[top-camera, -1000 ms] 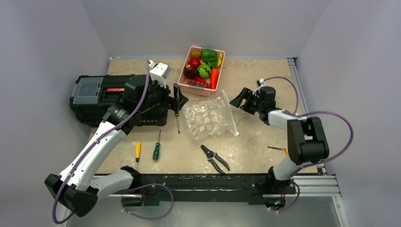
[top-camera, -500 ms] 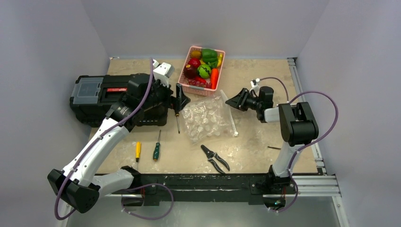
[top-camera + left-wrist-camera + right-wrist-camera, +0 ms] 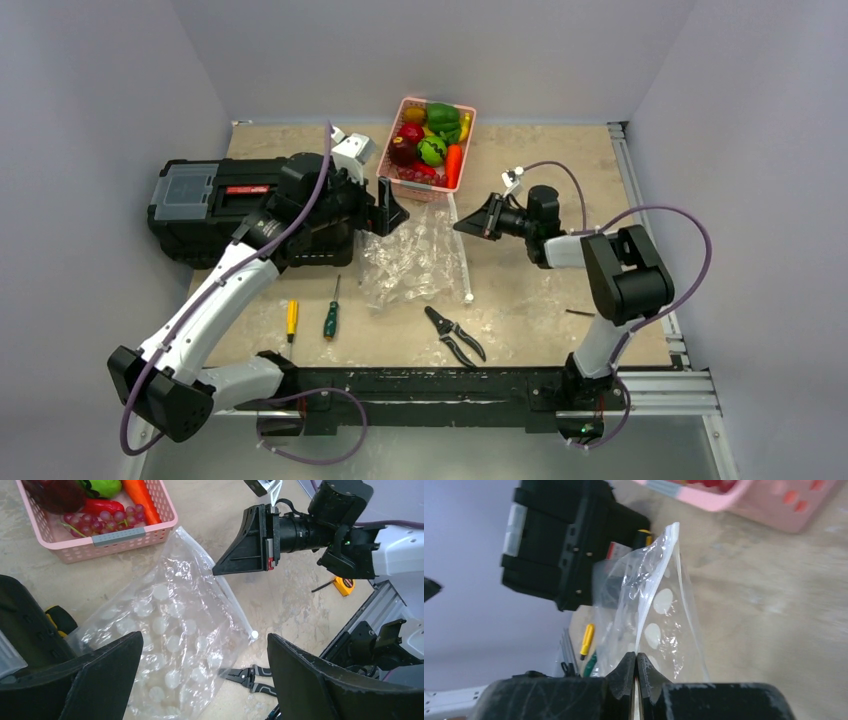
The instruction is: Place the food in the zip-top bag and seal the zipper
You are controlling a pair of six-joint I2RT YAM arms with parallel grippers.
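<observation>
The clear zip-top bag (image 3: pixel 410 262) lies crumpled at mid-table, its right edge lifted. Its pale zipper (image 3: pixel 460 250) runs down that edge. My right gripper (image 3: pixel 458 227) is shut on the zipper strip near its far end; in the right wrist view the jaws (image 3: pixel 636 656) pinch the rim (image 3: pixel 655 592), with the bag (image 3: pixel 664 630) hanging beyond. My left gripper (image 3: pixel 388 208) hovers open over the bag's far left corner, and the bag (image 3: pixel 170 630) shows between its fingers (image 3: pixel 205 637). The food (image 3: pixel 428 148) sits in the pink basket (image 3: pixel 412 190).
A black toolbox (image 3: pixel 200 205) fills the left side under my left arm. A yellow screwdriver (image 3: pixel 291 320) and a green one (image 3: pixel 331 315) lie near the front, with pliers (image 3: pixel 455 335) to their right. A small white part of my left arm (image 3: pixel 345 150) sits left of the basket.
My right gripper slid left to the bag's rim and shut on it, dragging and lifting the bag leftward. My left gripper drifted right over the bag, still open.
</observation>
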